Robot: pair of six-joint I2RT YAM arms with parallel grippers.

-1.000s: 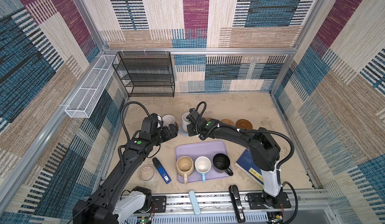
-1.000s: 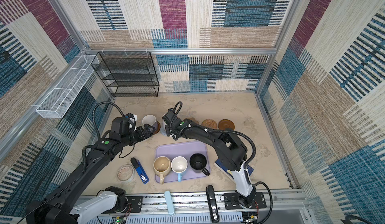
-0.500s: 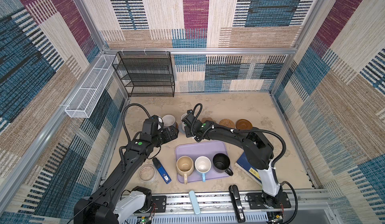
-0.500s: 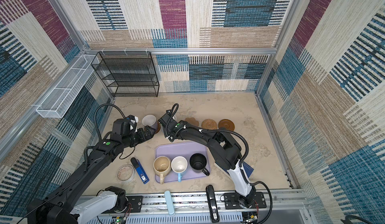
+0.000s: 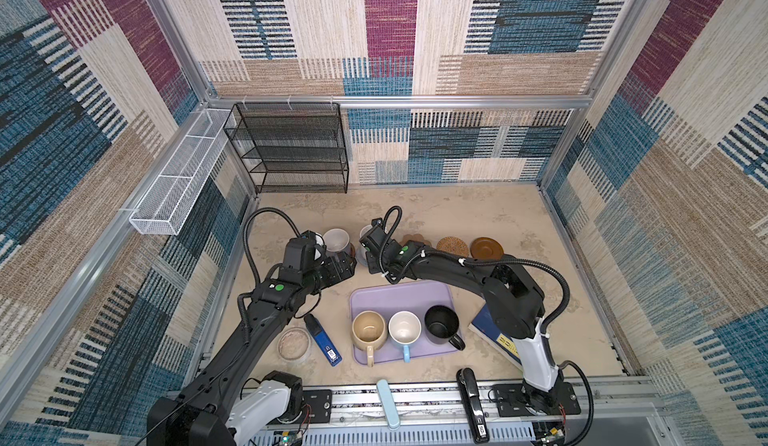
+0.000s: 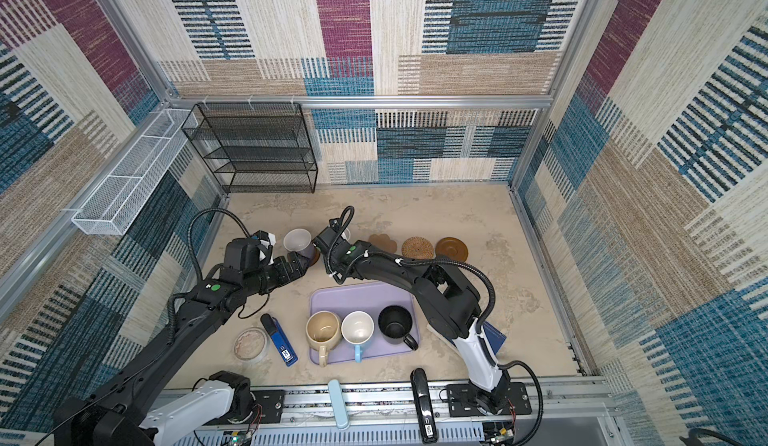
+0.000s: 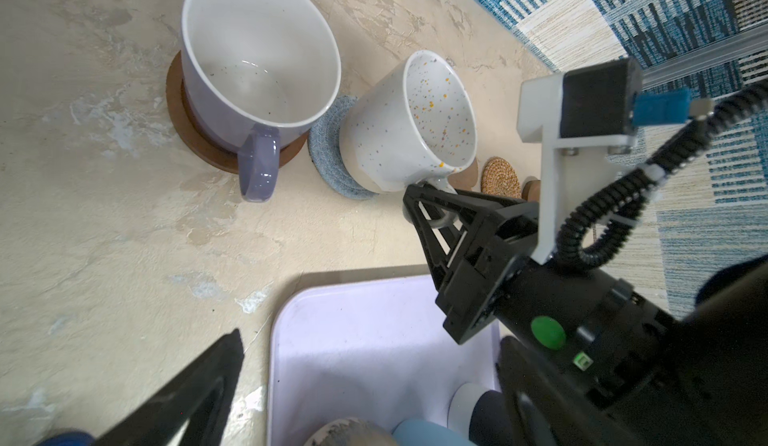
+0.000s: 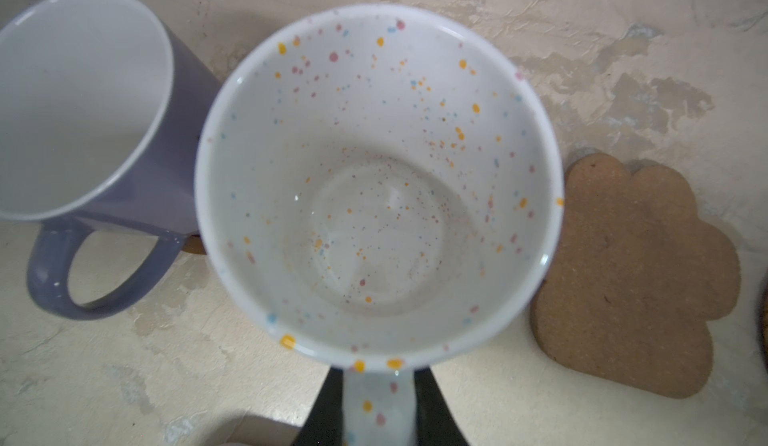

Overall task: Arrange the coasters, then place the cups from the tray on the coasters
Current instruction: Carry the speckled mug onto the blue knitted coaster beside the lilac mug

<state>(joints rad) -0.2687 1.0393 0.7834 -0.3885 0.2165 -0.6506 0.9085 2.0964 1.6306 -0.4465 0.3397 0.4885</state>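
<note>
On the near half of the lavender tray [image 5: 401, 298] we see three cups upright in a row: the beige mug [image 5: 368, 327] at the tray's left, the light blue mug [image 5: 404, 326] in its middle and the black mug [image 5: 441, 319] at its right. Their handles point toward the tray's near rim. A clear dish [image 5: 294, 342] lies left of the tray and a dark blue book [image 5: 486, 329] right of it.

Just off the tray's far left corner the left gripper [image 5: 347, 267] hangs with its jaws spread wide and nothing between them. The left wrist view shows both of its fingers [image 7: 199, 381].

Just beyond the tray's far rim the right gripper [image 7: 436, 211] pinches the handle of the white speckled mug [image 7: 411, 132]. In the right wrist view that handle runs between the two dark fingers [image 8: 436, 415]. The mug's base is over the pale blue woven coaster [image 7: 328, 153]; we cannot tell whether it rests fully on it.

Just beside it, beyond the tray's far left corner, the lavender mug [image 7: 257, 57] stands on a brown wooden coaster [image 7: 183, 107] with its handle turned toward the tray, apart from both grippers.

Beyond the tray's far right part three coasters lie in a row with nothing on them: the flower-shaped coaster [image 5: 413, 239], the rattan coaster [image 5: 453, 246] and the second brown wooden disc [image 5: 486, 248]
</note>
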